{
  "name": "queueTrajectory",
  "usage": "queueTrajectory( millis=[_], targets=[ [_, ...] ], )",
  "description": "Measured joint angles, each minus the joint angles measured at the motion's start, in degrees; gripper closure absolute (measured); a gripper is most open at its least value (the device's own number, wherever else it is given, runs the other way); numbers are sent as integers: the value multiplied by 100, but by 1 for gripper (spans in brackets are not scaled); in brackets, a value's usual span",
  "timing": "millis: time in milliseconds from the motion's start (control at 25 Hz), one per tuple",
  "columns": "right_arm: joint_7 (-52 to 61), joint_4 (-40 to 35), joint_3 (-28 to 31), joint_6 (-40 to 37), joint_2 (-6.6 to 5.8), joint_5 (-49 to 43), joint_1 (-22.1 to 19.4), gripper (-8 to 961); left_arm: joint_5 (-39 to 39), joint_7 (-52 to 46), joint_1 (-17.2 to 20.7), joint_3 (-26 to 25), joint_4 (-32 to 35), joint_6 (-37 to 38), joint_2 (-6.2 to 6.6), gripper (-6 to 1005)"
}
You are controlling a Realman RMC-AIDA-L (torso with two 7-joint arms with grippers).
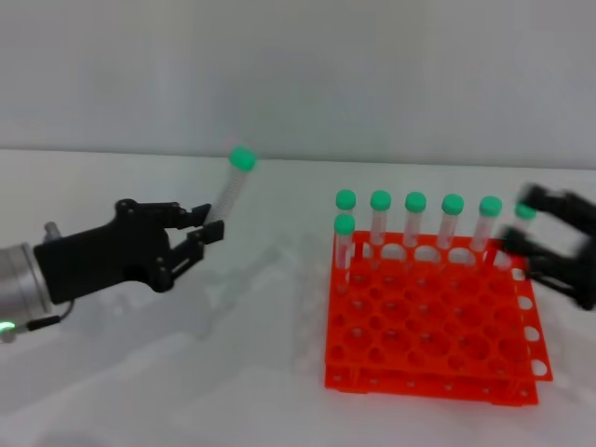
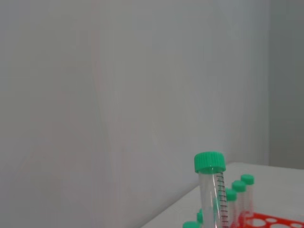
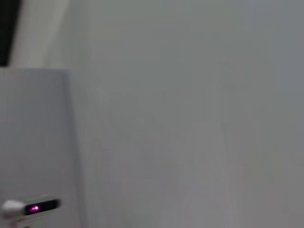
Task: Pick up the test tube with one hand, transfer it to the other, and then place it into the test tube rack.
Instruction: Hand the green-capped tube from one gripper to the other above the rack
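**Tube held aloft in left pincer; right pincer at far corner of rack**

Left side, head view: the left pincer (image 1: 212,226) reaches in over the white tabletop (image 1: 186,372) on a silver wrist showing a small green light. Its black fingers are clamped on the lower end of the test tube (image 1: 231,189). The tube is off the tabletop, tilted with its green cap uppermost and leaning slightly toward the rack. The left wrist view shows the same test tube (image 2: 211,190) close up: green screw cap on top, clear wall with printed graduation marks, pale wall behind it.

Centre: bare tabletop separates the held tube from the test tube rack (image 1: 428,335), well apart. The rack is orange-red, two-tiered, a grid of round holes, sitting flat on the tabletop. Six green-capped tubes (image 1: 415,223) stand upright in its far row, and a further tube (image 1: 345,244) stands one row nearer, at the rack's left edge. In the left wrist view a corner of the rack (image 2: 278,221) and some of those capped tubes appear beyond the held one.

Right side: the right pincer (image 1: 535,237) sits at the rack's far right corner, motion-blurred. Fingers look spread apart. A green cap (image 1: 526,211) shows just beside its fingers; I cannot tell whether they touch.

The right wrist view shows only a pale wall and a small device with a pink light (image 3: 33,208).
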Motion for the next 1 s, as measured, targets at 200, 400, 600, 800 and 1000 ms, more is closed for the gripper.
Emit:
queueTrajectory(
  millis=[200, 400, 600, 800, 1000],
  targets=[
    [327, -18, -3, 442, 236, -724, 734, 258, 8, 277, 13, 0, 420, -1, 4, 771],
    [440, -35, -173, 702, 375, -968, 1098, 259, 49, 493, 14, 0, 700, 0, 0, 766],
    [667, -38, -336, 804, 425, -955, 1281, 260, 83, 696, 11, 0, 980, -1, 1, 761],
    [753, -40, -415, 882, 442, -945, 1354, 261, 258, 881, -29, 0, 1296, -75, 2, 756],
    [789, -43, -532, 885, 446, -880, 1407, 262, 342, 959, -51, 0, 1482, -238, 2, 750]
  ],
)
